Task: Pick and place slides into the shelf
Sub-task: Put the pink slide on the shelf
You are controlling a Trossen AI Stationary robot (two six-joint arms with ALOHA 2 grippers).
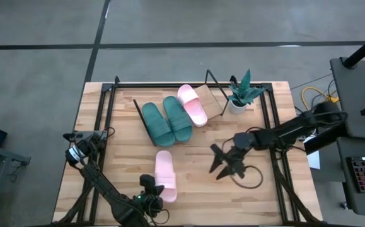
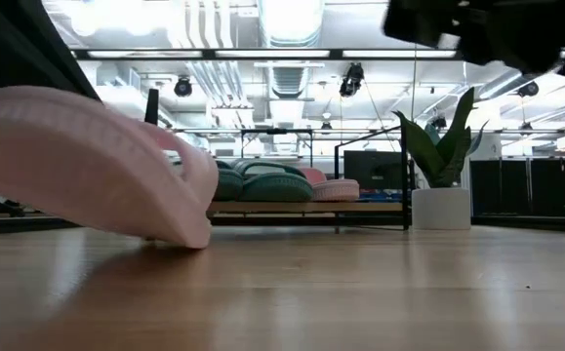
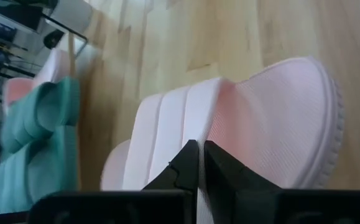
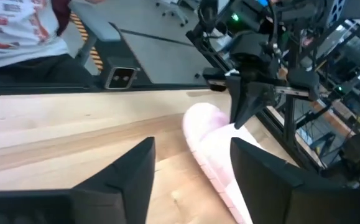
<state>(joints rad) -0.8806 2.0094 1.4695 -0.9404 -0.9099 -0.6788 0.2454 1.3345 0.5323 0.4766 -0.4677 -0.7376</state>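
While two dark green slides (image 1: 166,121) and one pink slide (image 1: 193,104) lie on the shelf (image 1: 210,101), the loose pink slide (image 1: 165,174) is shown on the table (image 1: 119,145), pinched by the left pincer (image 1: 152,189). Left wrist view: fingers (image 3: 220,167) are seen pressed onto that slide. Right wrist view: the right pincer (image 4: 192,168) is spread.

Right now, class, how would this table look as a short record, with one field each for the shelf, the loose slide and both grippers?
shelf: holds dark green pair and one pink slide
loose pink slide: on the tabletop, heel end raised
left gripper: shut on the loose pink slide
right gripper: open above the tabletop, empty
potted plant: beside the shelf
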